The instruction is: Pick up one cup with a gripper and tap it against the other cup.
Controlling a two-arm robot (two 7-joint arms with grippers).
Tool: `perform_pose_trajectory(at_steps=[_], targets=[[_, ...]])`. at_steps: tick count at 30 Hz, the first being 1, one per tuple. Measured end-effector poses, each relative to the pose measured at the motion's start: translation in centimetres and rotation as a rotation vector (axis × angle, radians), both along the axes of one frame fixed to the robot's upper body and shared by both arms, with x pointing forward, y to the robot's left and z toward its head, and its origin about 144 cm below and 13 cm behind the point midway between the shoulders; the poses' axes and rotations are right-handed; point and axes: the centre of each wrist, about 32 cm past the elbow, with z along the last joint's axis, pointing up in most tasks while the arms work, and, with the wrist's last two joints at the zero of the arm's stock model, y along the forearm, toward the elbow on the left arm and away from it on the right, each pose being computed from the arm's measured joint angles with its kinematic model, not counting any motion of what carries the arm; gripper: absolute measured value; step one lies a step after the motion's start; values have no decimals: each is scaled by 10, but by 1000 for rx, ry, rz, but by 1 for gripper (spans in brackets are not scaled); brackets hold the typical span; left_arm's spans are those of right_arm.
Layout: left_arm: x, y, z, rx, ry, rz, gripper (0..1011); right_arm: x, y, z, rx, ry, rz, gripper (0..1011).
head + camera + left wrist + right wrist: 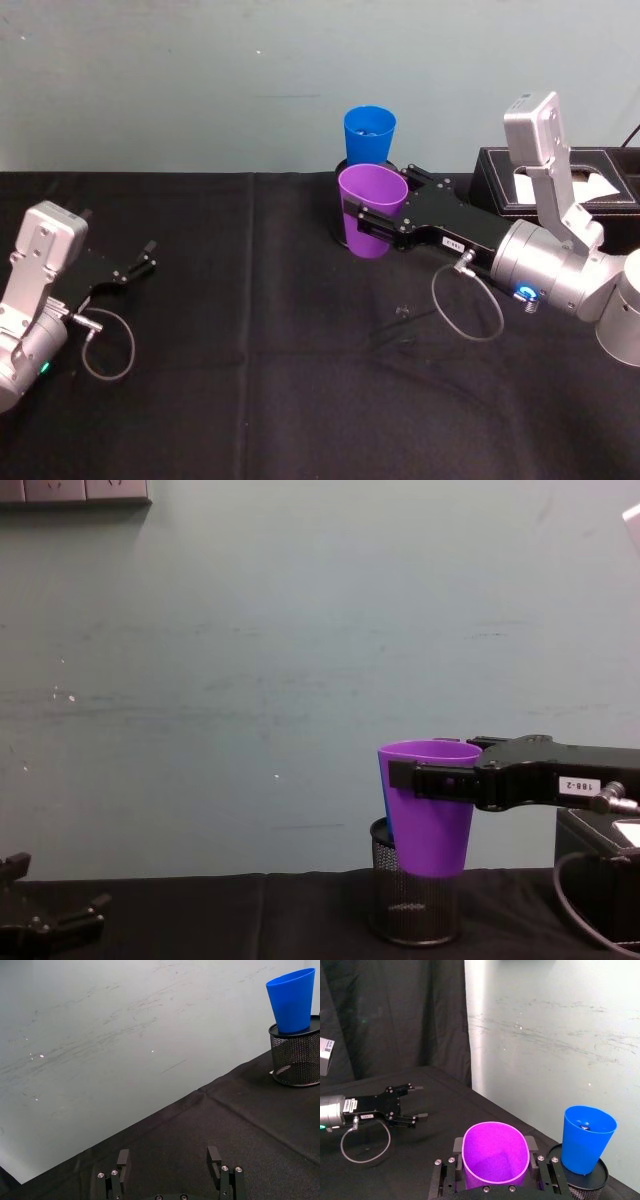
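Note:
The purple cup (370,212) is off the table, upright, with my right gripper (383,200) shut on it from the right, one finger on each side (458,1145). In the chest view the purple cup (430,805) hangs just in front of the blue cup (382,780), which is mostly hidden behind it. The blue cup (369,135) stands upright on top of a black mesh holder (296,1057). The frames do not show if the two cups touch. My left gripper (140,262) rests open low at the table's left, far from both cups.
A black box (560,185) with white tissue sits at the back right, behind my right arm. A black cloth (280,400) covers the table. A pale wall stands close behind the cups.

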Motion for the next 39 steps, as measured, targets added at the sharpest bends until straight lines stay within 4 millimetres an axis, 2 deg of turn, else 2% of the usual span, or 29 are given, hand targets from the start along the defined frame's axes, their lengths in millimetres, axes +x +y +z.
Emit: perform_pose_trajectory(at_steps=[39], targets=[[0,0,0,0,0,0,1000,0,0,0,0,0,0,724]])
